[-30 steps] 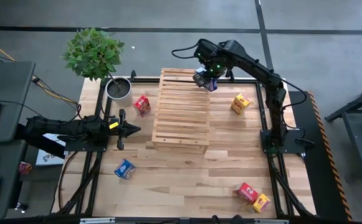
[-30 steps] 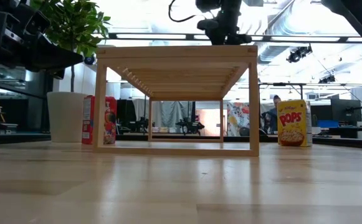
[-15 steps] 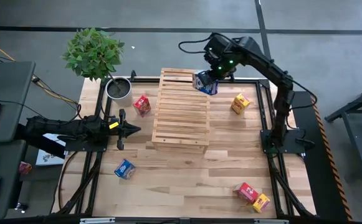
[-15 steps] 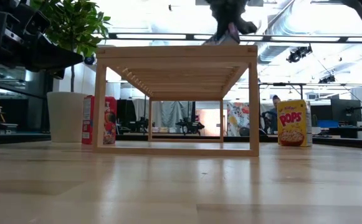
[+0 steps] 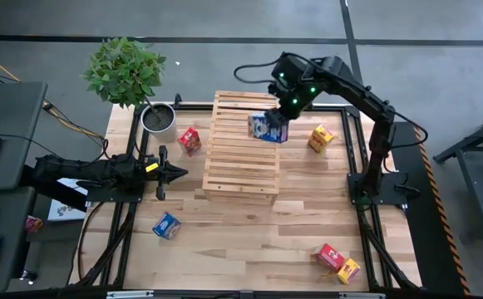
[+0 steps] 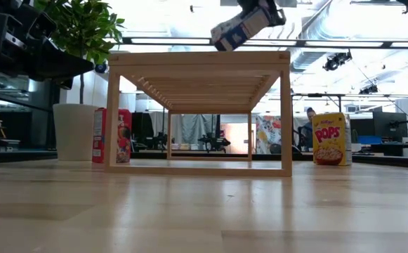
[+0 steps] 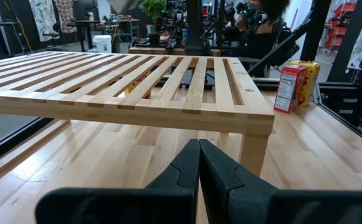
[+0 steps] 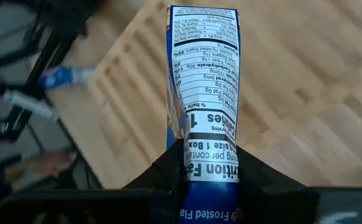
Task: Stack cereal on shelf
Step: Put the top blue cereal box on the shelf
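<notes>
- High view shows the right gripper (image 5: 276, 124) over the far right part of the shelf (image 5: 241, 149), and it squeezes a blue cereal box (image 5: 265, 127).
- Low view shows that blue box (image 6: 233, 28) tilted, up in the air above the top of the shelf (image 6: 198, 58), not touching it.
- Right wrist view shows the two dark fingers (image 8: 168, 163) pinching the box (image 8: 204, 93) by its broad sides, with the wooden slats below.
- Left gripper (image 5: 170, 173) waits raised at the left side of the table (image 5: 308, 224), near the shelf's left edge, with its fingers pressed tight together and nothing in them.
- One red box (image 5: 189, 139) stands just left of the shelf, beside a white plant pot (image 5: 158, 118).
- One yellow box (image 5: 320, 138) stands to the right of the shelf.
- Another blue box (image 5: 166, 225) lies near the front left.
- A red box (image 5: 329, 256) and a yellow box (image 5: 349, 270) sit touching at the front right corner.
</notes>
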`<state>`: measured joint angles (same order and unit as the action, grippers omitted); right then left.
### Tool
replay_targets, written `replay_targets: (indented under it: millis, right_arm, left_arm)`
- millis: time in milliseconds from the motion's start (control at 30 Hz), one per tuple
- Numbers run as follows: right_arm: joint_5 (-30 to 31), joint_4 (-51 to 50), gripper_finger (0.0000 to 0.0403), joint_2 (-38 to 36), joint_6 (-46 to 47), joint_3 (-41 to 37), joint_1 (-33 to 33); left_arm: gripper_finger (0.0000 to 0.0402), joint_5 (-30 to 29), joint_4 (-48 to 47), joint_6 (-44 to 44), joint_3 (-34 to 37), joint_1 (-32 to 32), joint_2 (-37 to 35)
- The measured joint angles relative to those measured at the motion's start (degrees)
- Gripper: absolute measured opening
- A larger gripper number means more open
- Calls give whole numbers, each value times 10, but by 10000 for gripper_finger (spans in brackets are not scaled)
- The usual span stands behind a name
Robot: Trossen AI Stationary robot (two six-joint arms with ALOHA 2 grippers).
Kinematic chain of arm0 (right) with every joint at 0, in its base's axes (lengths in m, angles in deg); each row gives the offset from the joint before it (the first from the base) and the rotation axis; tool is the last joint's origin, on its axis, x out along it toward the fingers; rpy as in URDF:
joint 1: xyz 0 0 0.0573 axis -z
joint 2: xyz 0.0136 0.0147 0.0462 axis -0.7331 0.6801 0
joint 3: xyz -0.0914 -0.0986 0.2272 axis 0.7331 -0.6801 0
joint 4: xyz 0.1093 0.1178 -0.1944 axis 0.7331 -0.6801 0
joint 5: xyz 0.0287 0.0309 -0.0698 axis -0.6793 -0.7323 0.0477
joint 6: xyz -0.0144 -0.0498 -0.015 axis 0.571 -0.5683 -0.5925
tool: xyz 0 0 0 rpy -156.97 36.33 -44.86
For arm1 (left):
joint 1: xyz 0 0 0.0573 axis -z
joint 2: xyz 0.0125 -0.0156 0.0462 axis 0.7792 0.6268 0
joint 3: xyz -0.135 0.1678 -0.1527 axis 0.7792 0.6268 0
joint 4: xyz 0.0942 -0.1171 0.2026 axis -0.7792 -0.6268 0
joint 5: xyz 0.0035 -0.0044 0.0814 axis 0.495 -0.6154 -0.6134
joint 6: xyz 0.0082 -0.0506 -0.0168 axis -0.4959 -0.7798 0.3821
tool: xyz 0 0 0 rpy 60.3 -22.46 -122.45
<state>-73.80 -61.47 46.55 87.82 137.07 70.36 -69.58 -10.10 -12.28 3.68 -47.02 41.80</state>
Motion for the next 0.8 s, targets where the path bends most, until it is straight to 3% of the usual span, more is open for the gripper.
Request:
replay_targets:
  millis: [433, 800]
  right_arm:
    - [13, 0, 73, -11, -48, 0, -116]
    - [161, 0, 73, -78, -30, 0, -247]
  left_arm:
    - [0, 0, 0, 0, 0, 0, 0]
    - [0, 0, 8, 6, 0, 0, 0]
